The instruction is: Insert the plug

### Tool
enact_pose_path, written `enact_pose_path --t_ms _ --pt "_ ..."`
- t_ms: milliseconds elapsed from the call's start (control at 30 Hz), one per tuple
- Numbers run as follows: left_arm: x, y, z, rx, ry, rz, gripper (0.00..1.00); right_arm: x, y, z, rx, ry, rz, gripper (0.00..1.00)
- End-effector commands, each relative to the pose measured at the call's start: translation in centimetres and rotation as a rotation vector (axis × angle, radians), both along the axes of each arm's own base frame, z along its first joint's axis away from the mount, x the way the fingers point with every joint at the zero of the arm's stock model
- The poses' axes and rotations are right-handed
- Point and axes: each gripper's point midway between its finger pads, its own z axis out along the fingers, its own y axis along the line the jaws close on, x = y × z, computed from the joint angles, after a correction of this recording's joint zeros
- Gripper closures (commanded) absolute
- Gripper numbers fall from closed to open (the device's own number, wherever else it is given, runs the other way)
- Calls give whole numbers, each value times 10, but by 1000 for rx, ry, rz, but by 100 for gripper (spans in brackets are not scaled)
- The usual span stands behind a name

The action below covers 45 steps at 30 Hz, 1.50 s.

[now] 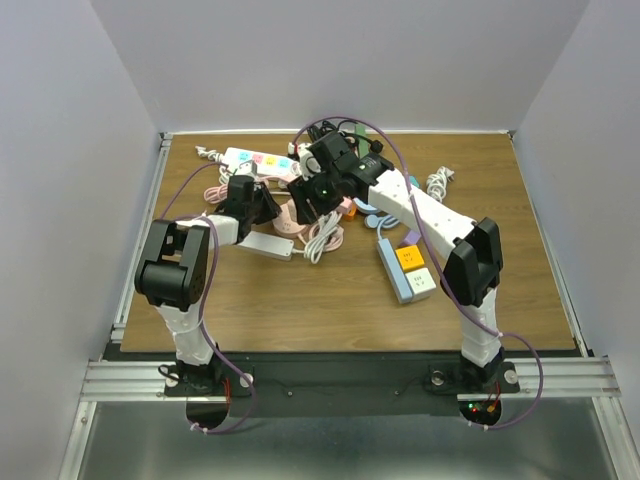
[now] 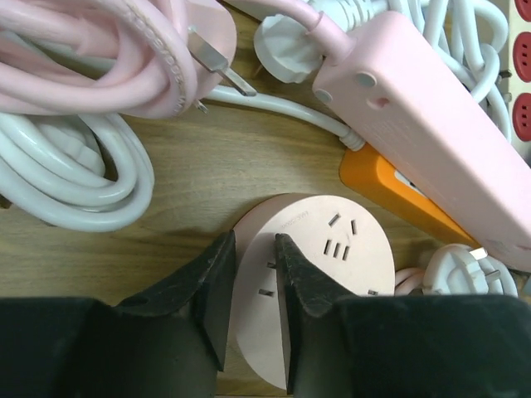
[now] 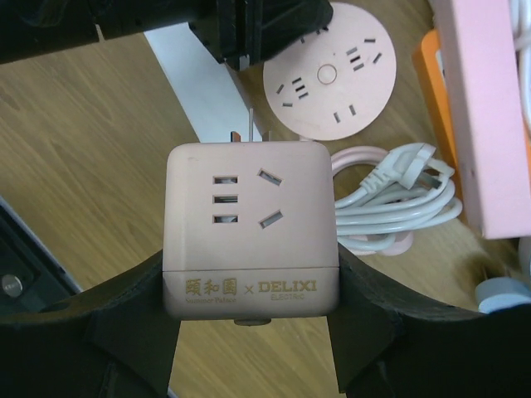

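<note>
Though apart from round socket (image 3: 328, 70), cube plug (image 3: 251, 228) between right jaws.

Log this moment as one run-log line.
right gripper: holds cube adapter | left gripper: jaws slightly apart over round socket | adapter not inserted

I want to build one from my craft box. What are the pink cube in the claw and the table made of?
The pink cube looks like smooth matte plastic: even colour, rounded corners, moulded slots. Its prongs look like shiny metal. The table looks like wood or a wood-look top, with brown grain streaks.
</note>
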Motion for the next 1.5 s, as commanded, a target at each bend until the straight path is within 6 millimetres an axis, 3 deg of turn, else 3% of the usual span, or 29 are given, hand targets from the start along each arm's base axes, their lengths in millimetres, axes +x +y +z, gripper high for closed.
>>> enact_pose_path --t_ms 0,233,367,667,1000,1133,1333,1467 --pt "-25 -16 0 -43 31 -53 68 -15 -10 -5 -37 105 -38 83" --pt "-57 -40 1 -83 61 -115 75 -25 -24 -33 -98 223 -72 83" --pt "-77 -56 4 -100 65 -158 75 -29 -25 -34 -84 287 -75 85" --pt "-121 -98 3 -157 83 -267 76 -43 -57 -51 -188 457 -174 88" --pt "-132 -110 8 -156 63 -308 78 -83 -83 -46 -289 636 -253 93" --pt "-132 -110 10 -152 52 -313 80 -97 -79 -34 -246 708 -285 94" --pt "-131 -109 12 -139 31 -318 80 -111 -79 -40 -250 787 -300 94" --pt "-130 -110 17 -140 19 -324 80 -108 -78 -42 -255 785 -314 95"
